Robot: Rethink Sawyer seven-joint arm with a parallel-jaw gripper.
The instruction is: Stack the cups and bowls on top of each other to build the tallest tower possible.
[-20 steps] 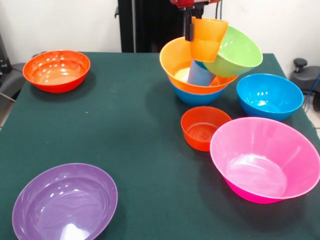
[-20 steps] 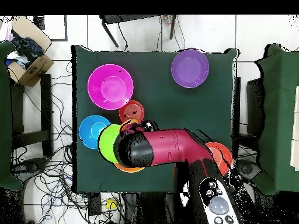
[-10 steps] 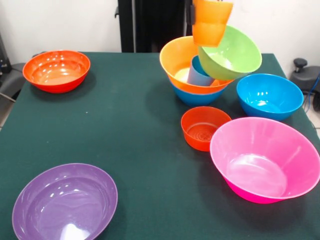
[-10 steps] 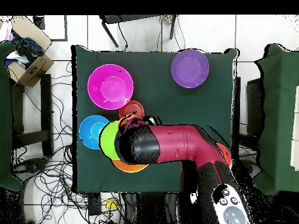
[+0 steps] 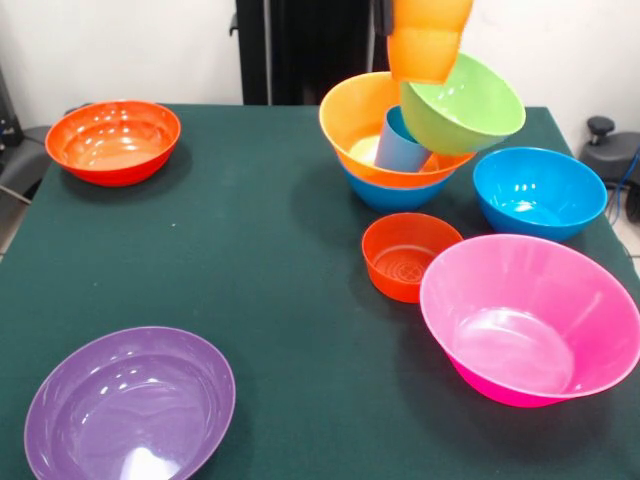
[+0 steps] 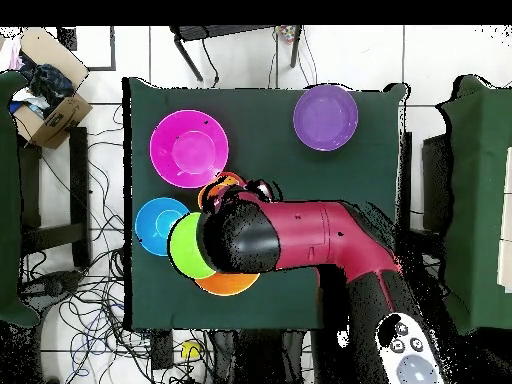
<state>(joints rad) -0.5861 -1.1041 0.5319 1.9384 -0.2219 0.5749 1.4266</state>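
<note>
A dark green cloth covers the surface [image 5: 200,270], which stands on a floor of pale tiles [image 6: 440,70]. Behind it in the front view rises a plain white wall [image 5: 120,50], with a tall black panel [image 5: 300,50] set against it. From overhead, loose cables [image 6: 85,290] sprawl over the tiles on one side of the surface. An open cardboard box [image 6: 45,85] sits near one corner, and a dark chair frame [image 6: 235,40] stands just beyond one edge.
</note>
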